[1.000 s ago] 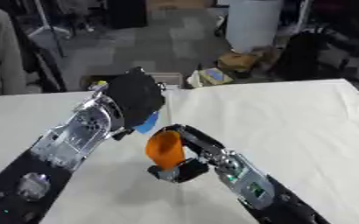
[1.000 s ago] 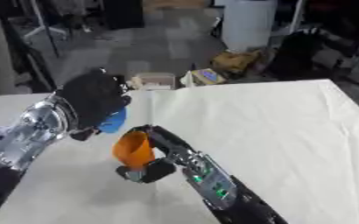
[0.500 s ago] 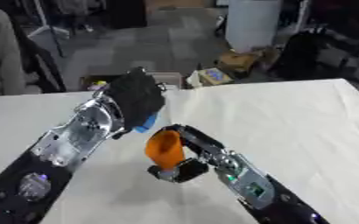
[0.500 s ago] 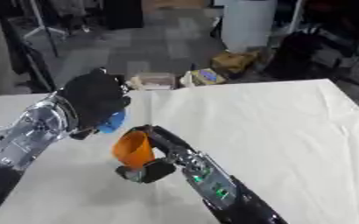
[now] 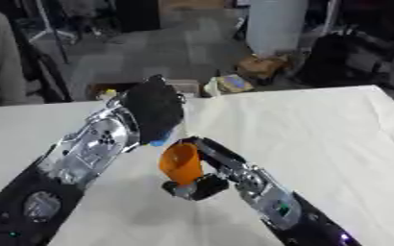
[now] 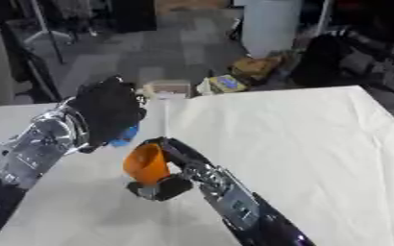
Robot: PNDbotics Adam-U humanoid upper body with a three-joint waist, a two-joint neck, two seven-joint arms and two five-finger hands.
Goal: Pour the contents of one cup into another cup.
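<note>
A: Status?

B: Mid-pour, I'd say. Left hand [image 5: 153,108] has its fingers curled round a small blue cup [image 5: 159,141], mostly hidden, only the bottom edge peeks out. It sits just above and beside the orange plastic cup [image 5: 181,162].

A: And the right?

B: Right hand [image 5: 207,178] has fingers wrapped round the orange cup, held over the white tabletop [image 5: 318,129], mouth tipped toward the blue one.

A: Left to do?

B: Can't see contents moving. Prob. finish pour, set both down.

The left hand [image 5: 154,108] holds a cup [image 5: 159,141] above the worktop [image 5: 318,129], just left of and behind the second cup [image 5: 181,163] in the right hand [image 5: 213,166].
</note>
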